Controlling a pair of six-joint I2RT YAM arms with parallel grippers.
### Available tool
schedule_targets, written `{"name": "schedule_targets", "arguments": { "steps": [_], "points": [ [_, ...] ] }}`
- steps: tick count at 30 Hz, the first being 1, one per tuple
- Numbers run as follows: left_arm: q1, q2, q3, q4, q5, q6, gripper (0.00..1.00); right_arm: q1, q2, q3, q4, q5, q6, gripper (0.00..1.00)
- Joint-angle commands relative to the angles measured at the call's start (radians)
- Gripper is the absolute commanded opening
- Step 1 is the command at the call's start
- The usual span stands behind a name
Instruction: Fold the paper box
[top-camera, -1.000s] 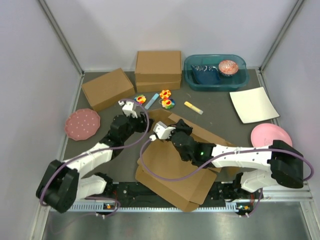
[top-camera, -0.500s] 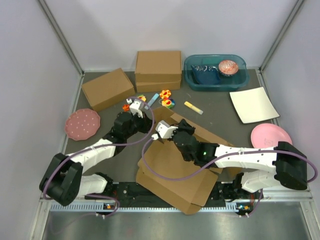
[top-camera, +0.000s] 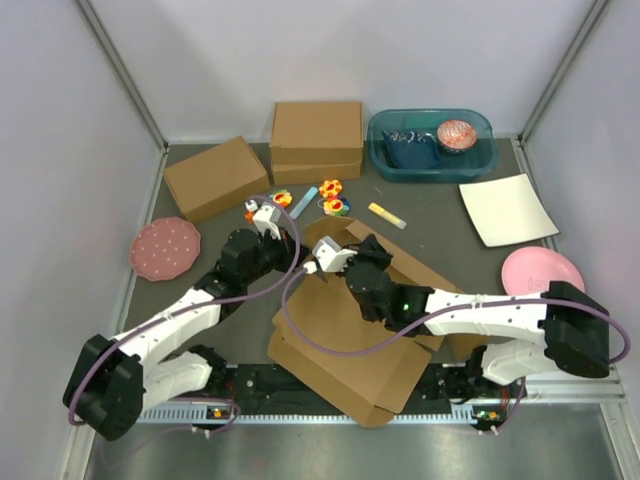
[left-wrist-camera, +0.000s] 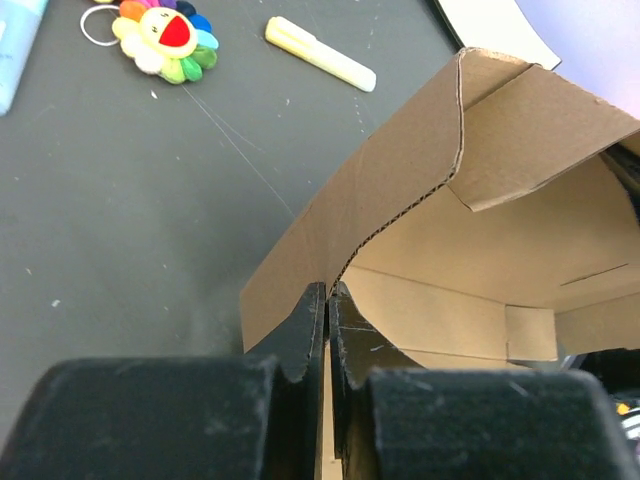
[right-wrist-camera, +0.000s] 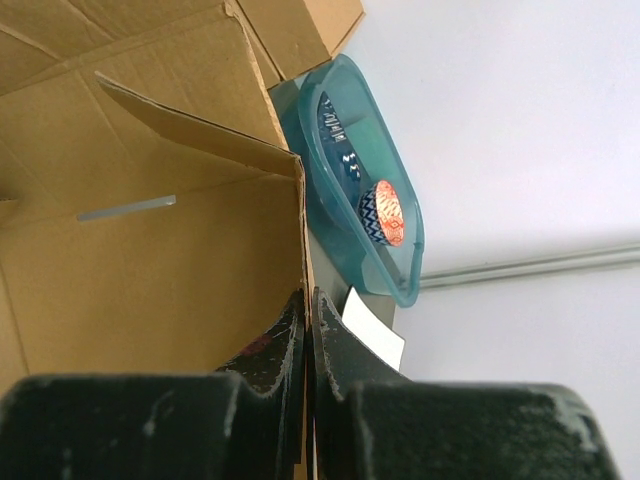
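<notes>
1. Left end effector (left-wrist-camera: 327, 300) is clenched on the cut edge of the raised wall of the paper box (top-camera: 350, 355). The cardboard is pinched thin between its black jaws at the wall's left end.
2. The right end effector (right-wrist-camera: 307, 305) is clamped on cardboard too. In its wrist view a standing panel's edge runs straight down into the closed jaws.
3. The paper box lies at the near centre of the worktop (top-camera: 440, 225), between the two arms. Its base panel is flat toward 6 o'clock and its wall stands up along the far side.
4. Seen from overhead, that wall's ridge runs roughly from 10 o'clock to 4 o'clock. Both end effectors sit at the 10 o'clock end, the left one coming in from 8 o'clock and the right one from 4 o'clock across the base.
5. From the left end effector the rest of the box lies toward 4–5 o'clock. Neither arm is nearer, since both are touching. The 4 o'clock end is unheld, so any fold will probably have to hinge about that ridge line.
6. A second ago the left jaws stood apart, just short of the corner — now they have closed on it. The right grip looks unchanged and the box has barely shifted.
</notes>
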Motion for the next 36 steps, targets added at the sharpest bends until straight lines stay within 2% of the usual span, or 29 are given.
{"name": "schedule_targets", "arguments": {
  "steps": [1, 6, 15, 21, 28, 36],
  "points": [
    [-0.021, -0.047, 0.027, 0.064, -0.013, -0.139, 0.00, 0.012, 0.027, 0.026, 0.039, 0.023, 0.018, 0.00],
    [-0.068, -0.067, 0.052, 0.044, -0.046, -0.153, 0.00, 0.014, 0.037, 0.027, 0.041, 0.028, 0.022, 0.00],
    [-0.081, -0.038, 0.211, -0.059, -0.112, -0.011, 0.00, 0.012, 0.038, 0.021, 0.043, 0.040, 0.022, 0.00],
    [-0.080, -0.005, 0.230, -0.016, -0.125, 0.007, 0.00, 0.012, 0.031, 0.012, 0.043, 0.043, 0.022, 0.00],
    [-0.105, -0.020, 0.150, -0.003, -0.050, -0.115, 0.00, 0.012, 0.031, 0.010, 0.058, 0.045, 0.008, 0.00],
    [-0.249, -0.092, -0.003, 0.042, -0.115, -0.156, 0.00, 0.014, 0.038, 0.014, 0.066, 0.046, -0.001, 0.00]
  ]
}}
